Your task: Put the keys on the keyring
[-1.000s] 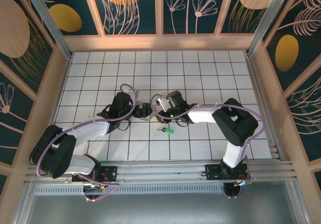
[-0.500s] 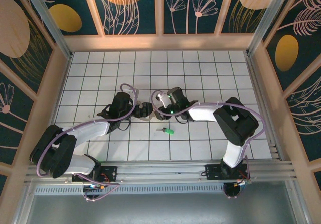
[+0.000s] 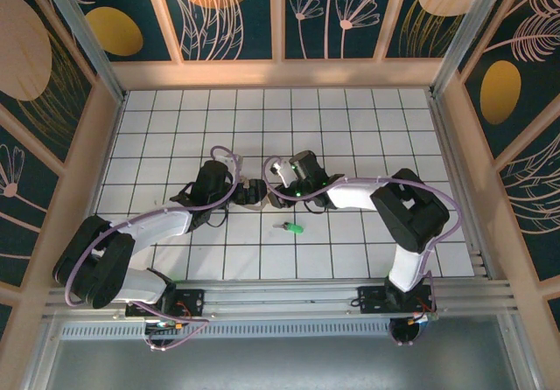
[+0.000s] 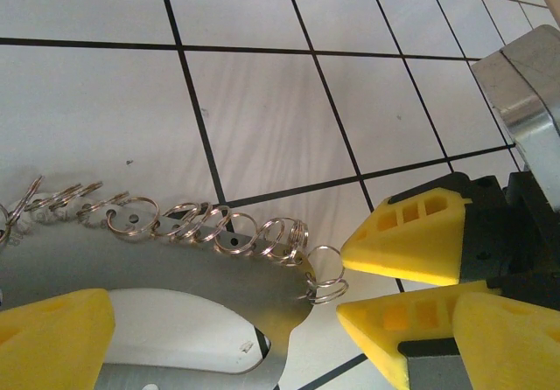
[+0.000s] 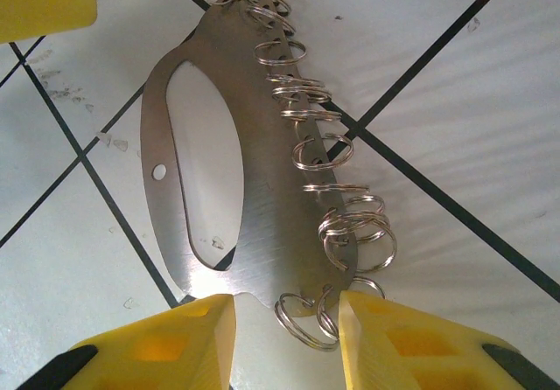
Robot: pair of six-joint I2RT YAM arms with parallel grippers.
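The flat brushed-steel oval keyring [image 5: 271, 224], edged with small split rings, is straddled at one end by the part-open right gripper [image 5: 289, 329]; whether it is gripped cannot be told. The left gripper [image 4: 280, 346] is spread wide around it, unclamped. The green-headed, silver-bladed key [image 3: 294, 229] is seen nearer the bases, blade leftward.

the two black-and-white arms are reached forward and bent inward, with the wrists pitched low. the black left hand with yellow fingers [image 3: 252, 192] is spread wide; the matching right hand [image 3: 273, 178] is held partly open, facing it closely.
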